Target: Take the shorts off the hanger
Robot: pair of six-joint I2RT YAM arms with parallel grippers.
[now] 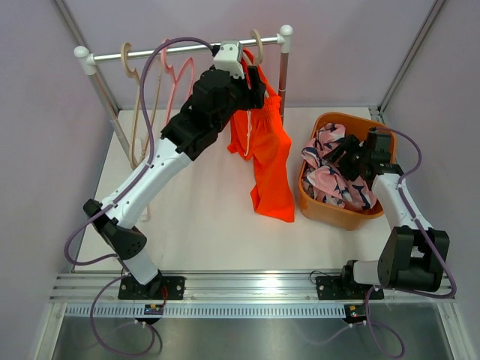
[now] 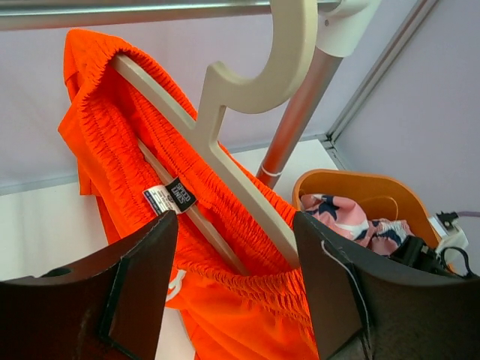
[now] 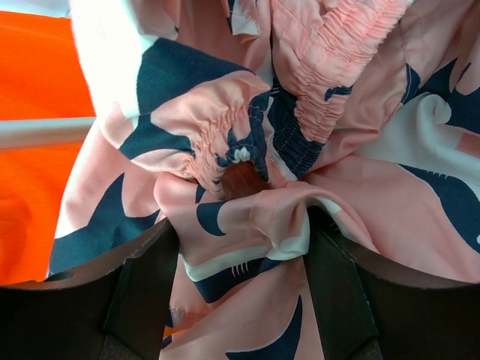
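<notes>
The orange shorts [image 1: 270,161] are plain, bright and soft. Their gathered elastic waistband is draped over the sloping arm of a cream hanger [image 2: 247,82], with a small black-and-white label [image 2: 169,199] showing inside it. The legs hang loose towards the table [image 1: 195,225]. The hanger is hooked on the metal rail [image 1: 187,51], close to its right post. The pink shorts [image 1: 330,176] – pink with navy and white shapes – lie crumpled in the orange basket [image 1: 330,212] on the right side of the table, their ruched waistband bunched uppermost.
</notes>
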